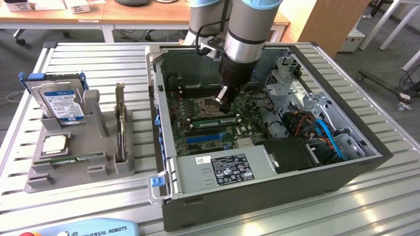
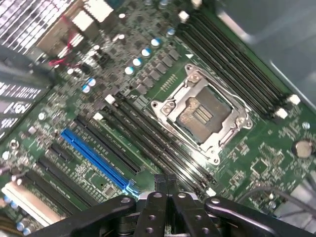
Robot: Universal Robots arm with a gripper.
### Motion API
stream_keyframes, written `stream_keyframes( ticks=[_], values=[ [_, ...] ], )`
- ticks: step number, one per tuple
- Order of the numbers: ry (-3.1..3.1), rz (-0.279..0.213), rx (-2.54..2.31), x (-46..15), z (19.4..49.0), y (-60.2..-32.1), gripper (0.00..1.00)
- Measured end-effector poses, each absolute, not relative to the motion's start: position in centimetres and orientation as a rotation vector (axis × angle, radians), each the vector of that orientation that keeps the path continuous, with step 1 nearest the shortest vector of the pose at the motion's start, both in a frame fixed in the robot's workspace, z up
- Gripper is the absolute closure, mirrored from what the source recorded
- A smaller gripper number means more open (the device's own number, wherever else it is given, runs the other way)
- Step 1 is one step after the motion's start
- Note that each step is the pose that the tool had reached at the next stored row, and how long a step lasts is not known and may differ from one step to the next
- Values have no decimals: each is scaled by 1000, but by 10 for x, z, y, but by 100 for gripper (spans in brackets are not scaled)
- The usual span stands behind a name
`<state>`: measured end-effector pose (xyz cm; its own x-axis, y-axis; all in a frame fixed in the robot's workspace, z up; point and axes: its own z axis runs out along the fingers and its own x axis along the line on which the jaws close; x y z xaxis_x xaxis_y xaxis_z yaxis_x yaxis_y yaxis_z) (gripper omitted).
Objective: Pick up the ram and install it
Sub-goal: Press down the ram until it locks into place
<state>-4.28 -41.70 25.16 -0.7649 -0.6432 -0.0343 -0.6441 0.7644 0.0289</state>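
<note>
Reaching down into the open computer case (image 1: 262,194), which takes up the middle and the exterior view's right of the slatted table (image 1: 98,64). Gripper (image 1: 224,107) (image 2: 165,181) shut tight, fingers pressed together, nothing held between them. Poised low over the motherboard's memory slots, just beside the bare CPU socket (image 1: 204,104) (image 2: 200,116). Seated on edge in a slot right under the fingertips, the ram (image 1: 215,120); whether touched by the tips or not, cannot tell. Further along the board, a blue slot (image 2: 96,158). Near the table's edge at the exterior view's left, a grey holder (image 1: 39,184) carrying a hard drive (image 1: 62,101), an upright expansion card (image 1: 120,123) and another green stick (image 1: 74,158).
</note>
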Motion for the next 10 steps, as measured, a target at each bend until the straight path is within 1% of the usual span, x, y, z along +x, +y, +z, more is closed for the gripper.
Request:
stream_keyframes(
  ticks=[10],
  values=[
    [3008, 57, -811, -43, 251, -417, 90]
  ],
)
